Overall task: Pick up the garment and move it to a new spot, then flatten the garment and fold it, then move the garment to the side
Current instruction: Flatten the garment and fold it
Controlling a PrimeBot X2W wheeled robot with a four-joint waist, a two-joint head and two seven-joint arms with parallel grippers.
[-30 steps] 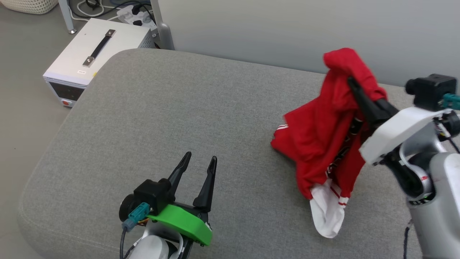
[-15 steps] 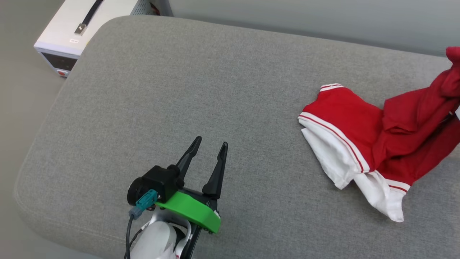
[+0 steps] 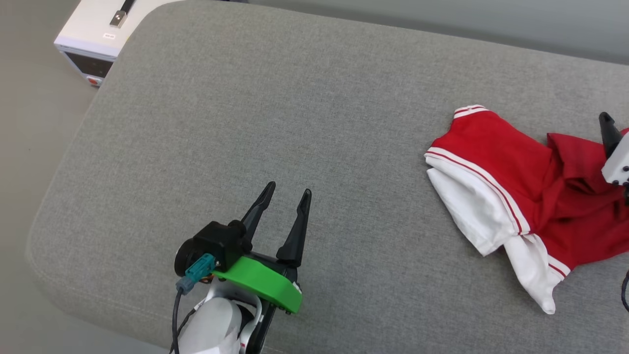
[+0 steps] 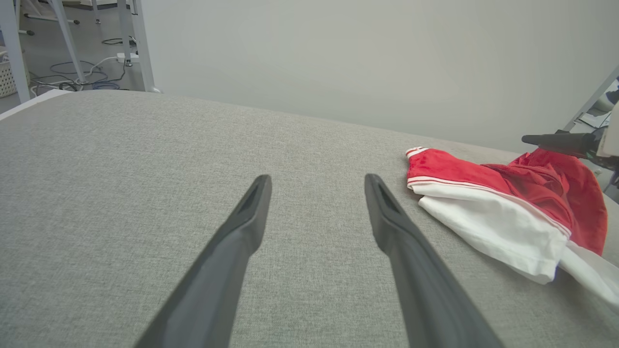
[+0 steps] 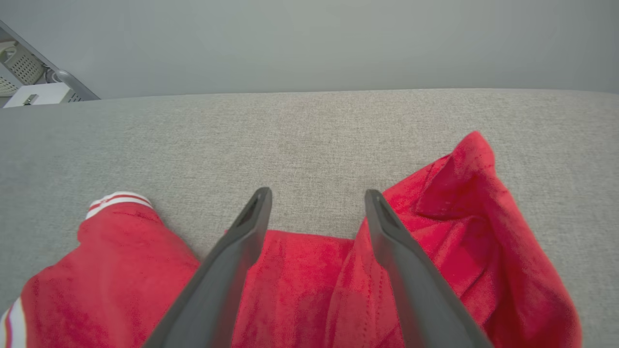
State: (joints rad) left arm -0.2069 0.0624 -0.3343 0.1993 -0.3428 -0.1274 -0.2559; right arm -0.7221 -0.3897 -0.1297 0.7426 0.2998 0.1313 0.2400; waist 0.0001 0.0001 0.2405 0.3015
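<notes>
Two spread, empty pincers: the right pincer (image 5: 317,193) hangs over the crumpled red T-shirt (image 3: 491,152), the left pincer (image 3: 289,189) well apart.

Wide grey fabric cushion (image 3: 295,98) is lying open across left and middle, so passage is running free there. Crumpled red T-shirt with white sleeves (image 3: 496,162) is blocking the right side, with the right gripper (image 5: 317,193) hanging spread above it. Left gripper (image 3: 289,188) is occupying the near edge. White metal box with a black handle (image 3: 88,39) is flanking the far-left corner, and a plain grey wall (image 4: 338,58) is closing off the back.
</notes>
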